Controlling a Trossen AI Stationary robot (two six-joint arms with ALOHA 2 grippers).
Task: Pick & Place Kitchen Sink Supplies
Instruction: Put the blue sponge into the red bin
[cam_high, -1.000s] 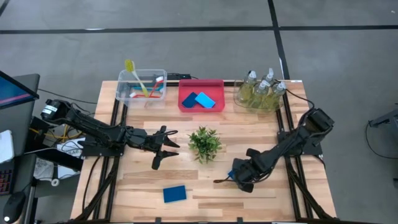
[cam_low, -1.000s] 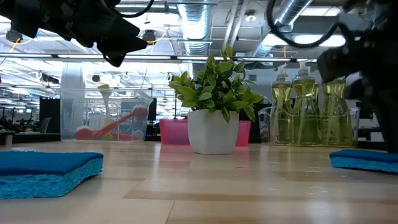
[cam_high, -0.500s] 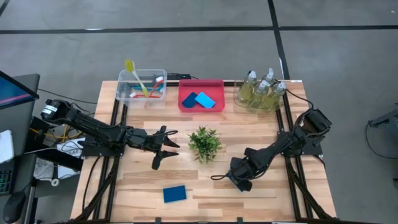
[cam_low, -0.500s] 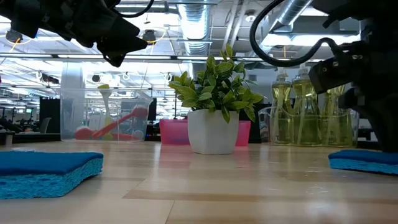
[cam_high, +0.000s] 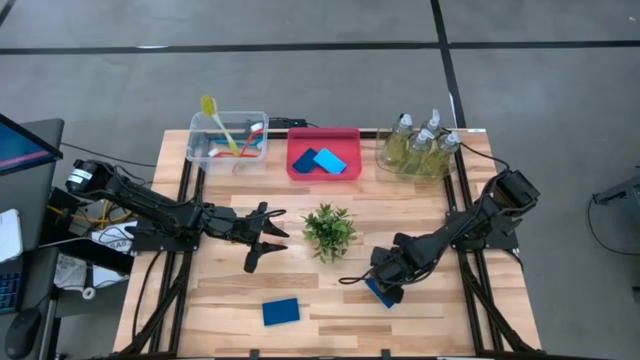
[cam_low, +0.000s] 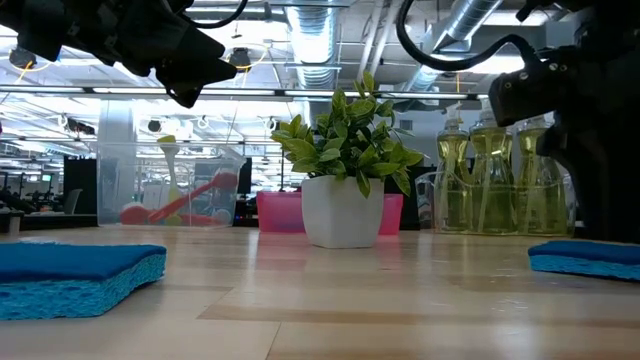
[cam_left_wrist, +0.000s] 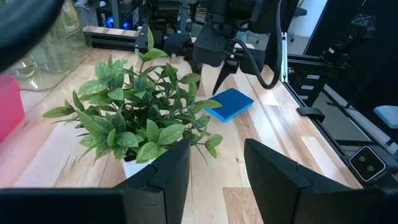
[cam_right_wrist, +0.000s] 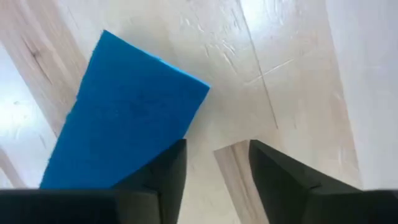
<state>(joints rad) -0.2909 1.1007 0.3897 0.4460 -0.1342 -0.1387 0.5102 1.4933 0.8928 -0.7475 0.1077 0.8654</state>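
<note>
Two arms show in my high view over the wooden tabletop (cam_high: 230, 290). My left hand (cam_high: 268, 238) sits left of centre, fingers spread apart and holding nothing, just left of the small plant (cam_high: 329, 230). My right hand (cam_high: 385, 283) is lower right of the plant, right over a blue sponge (cam_high: 381, 292) lying flat on the wood. A second loose sponge (cam_high: 281, 311) lies near the lower middle of the frame. Along the top edge I see a clear bin (cam_high: 228, 140) with brushes (cam_high: 237, 137) at upper left, a pink bin (cam_high: 324, 152) holding two more sponges (cam_high: 319, 160) in the middle, and pump bottles (cam_high: 420, 143) at upper right.

Low view: one sponge (cam_low: 80, 275) fills the lower left, another (cam_low: 586, 257) lies flat at the right edge with my right arm (cam_low: 580, 110) dark above it. The plant in its white pot (cam_low: 341, 212) stands at centre.

Left wrist view: my own fingers (cam_left_wrist: 166, 179) stand apart at the bottom, the plant just past them, and beyond it the right hand (cam_left_wrist: 221, 73) points down over the sponge (cam_left_wrist: 229, 103).

Right wrist view: my fingers (cam_right_wrist: 168, 174) stand apart, empty, with the sponge (cam_right_wrist: 127, 124) on the wood, reaching from the upper left down to them.
</note>
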